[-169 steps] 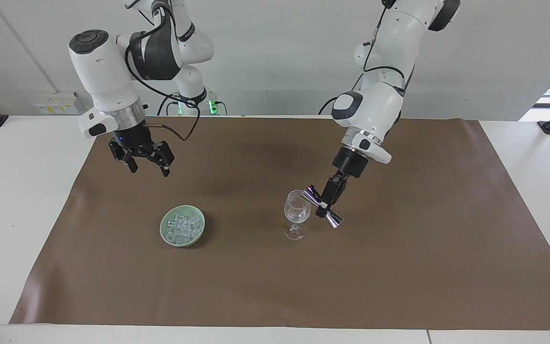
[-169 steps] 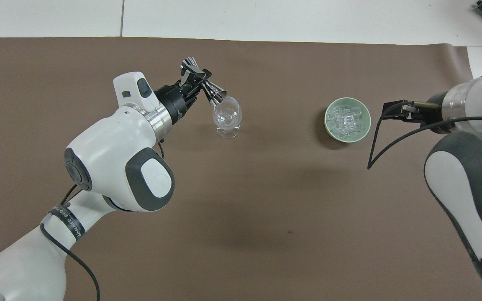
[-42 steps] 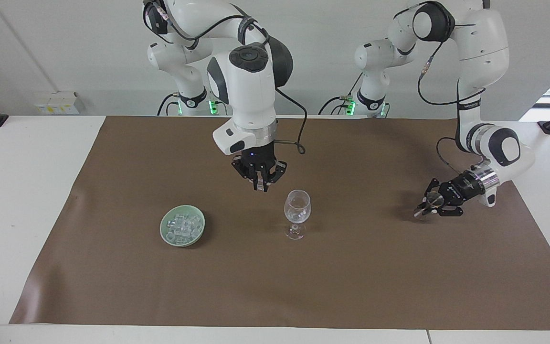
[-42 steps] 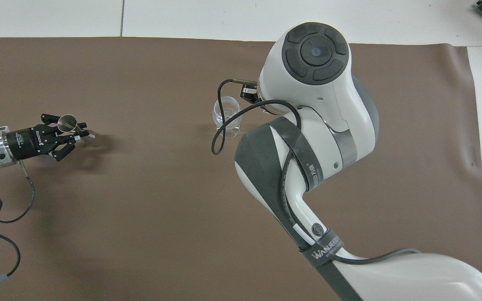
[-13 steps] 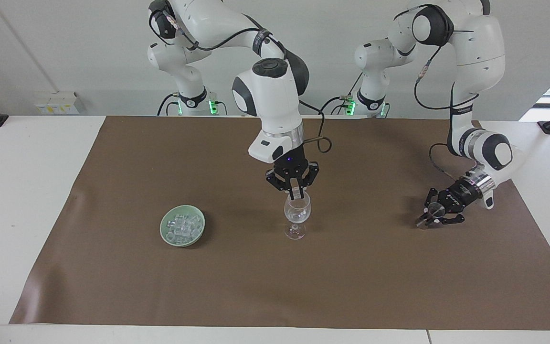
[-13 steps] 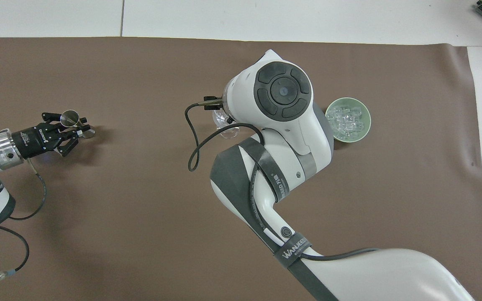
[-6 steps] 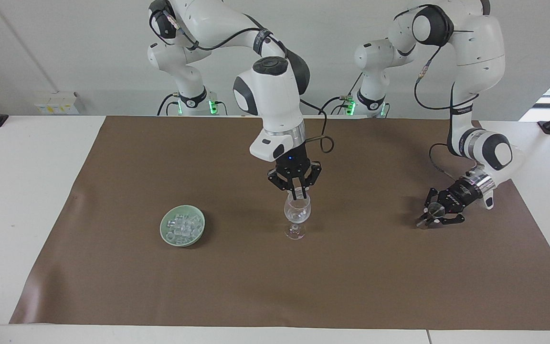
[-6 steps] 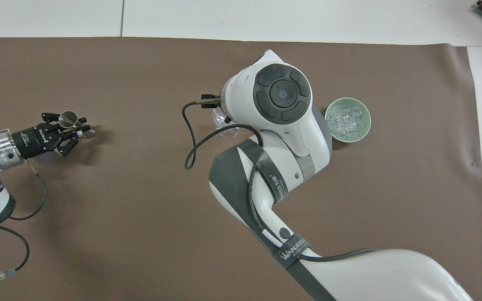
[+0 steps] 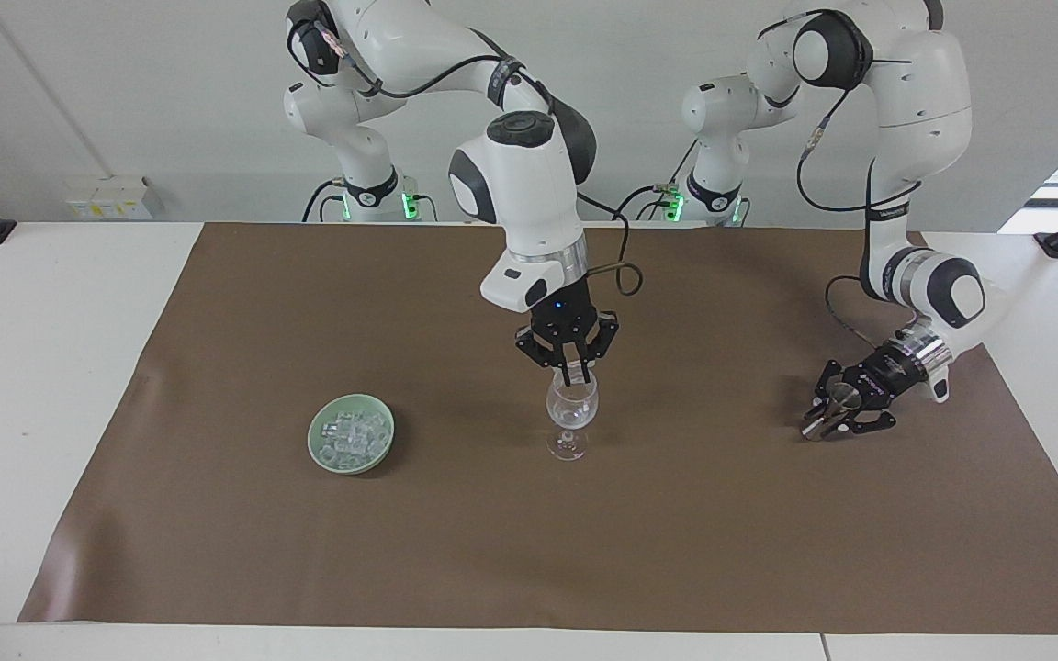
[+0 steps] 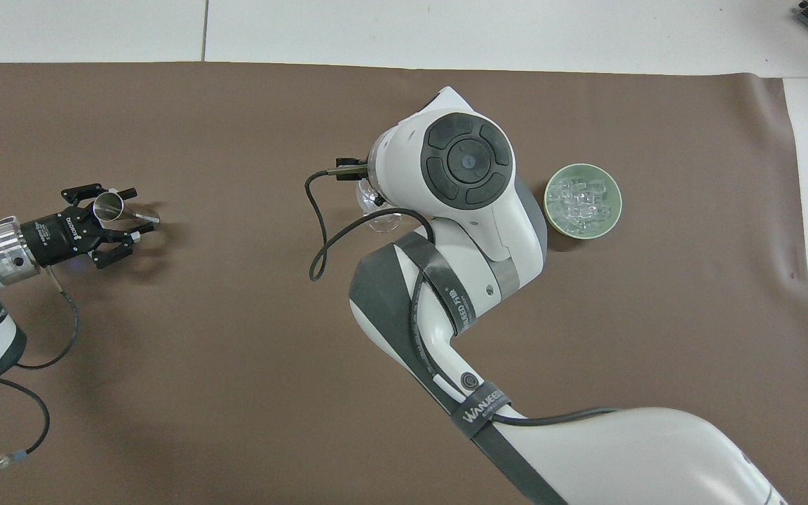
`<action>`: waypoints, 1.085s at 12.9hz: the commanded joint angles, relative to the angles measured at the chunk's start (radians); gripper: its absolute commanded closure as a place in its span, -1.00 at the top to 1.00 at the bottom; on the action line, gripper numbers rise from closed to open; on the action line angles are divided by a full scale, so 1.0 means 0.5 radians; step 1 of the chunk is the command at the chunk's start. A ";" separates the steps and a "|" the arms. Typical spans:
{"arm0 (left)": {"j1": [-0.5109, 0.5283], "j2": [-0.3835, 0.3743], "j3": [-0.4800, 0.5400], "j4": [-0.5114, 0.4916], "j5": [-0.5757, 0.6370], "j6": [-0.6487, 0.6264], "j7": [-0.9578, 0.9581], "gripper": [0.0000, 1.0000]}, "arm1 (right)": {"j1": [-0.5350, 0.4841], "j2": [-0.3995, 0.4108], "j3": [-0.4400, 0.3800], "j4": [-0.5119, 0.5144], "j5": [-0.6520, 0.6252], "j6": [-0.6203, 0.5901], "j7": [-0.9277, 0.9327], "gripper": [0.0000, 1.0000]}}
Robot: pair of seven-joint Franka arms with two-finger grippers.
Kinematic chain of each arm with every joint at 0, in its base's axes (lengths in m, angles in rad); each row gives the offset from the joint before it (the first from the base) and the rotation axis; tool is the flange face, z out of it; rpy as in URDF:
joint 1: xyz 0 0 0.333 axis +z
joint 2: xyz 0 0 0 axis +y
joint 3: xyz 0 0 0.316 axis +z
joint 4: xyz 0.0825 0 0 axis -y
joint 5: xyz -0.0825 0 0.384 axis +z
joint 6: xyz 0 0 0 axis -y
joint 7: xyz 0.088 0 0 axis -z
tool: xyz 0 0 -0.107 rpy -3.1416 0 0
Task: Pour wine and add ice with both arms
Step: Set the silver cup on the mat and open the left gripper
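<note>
My two arms over the brown paper mat [image 9: 455, 551]: ice into the stemmed clear wine glass [image 9: 571, 415].
Right gripper [image 9: 577, 376] above the glass's rim, fingertips closed on a piece of ice; left gripper [image 9: 825, 424], jaws parted around the steel double-cone jigger [image 10: 118, 206]; ice [image 9: 351, 435] in the pale green dish [image 9: 316, 449].

A white tabletop [image 9: 51, 386] has a big brown mat [image 9: 455, 551] spread flat over most of it. A wine glass [image 9: 571, 409] stands up on the mat near the middle. A pale green dish [image 9: 351, 433] of ice [image 9: 350, 431] sits on the mat too, toward the right arm's end. A shiny metal cup [image 10: 118, 209] is at the left arm's end.
</note>
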 commanded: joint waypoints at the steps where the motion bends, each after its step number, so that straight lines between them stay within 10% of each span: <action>1: 0.004 0.038 0.014 0.065 0.076 -0.039 0.015 1.00 | -0.008 -0.006 0.007 -0.021 0.038 0.033 0.025 -1.00; 14: 0.071 0.091 0.082 0.519 0.803 -0.183 0.009 1.00 | -0.008 -0.006 0.007 -0.024 0.029 0.002 0.025 -1.00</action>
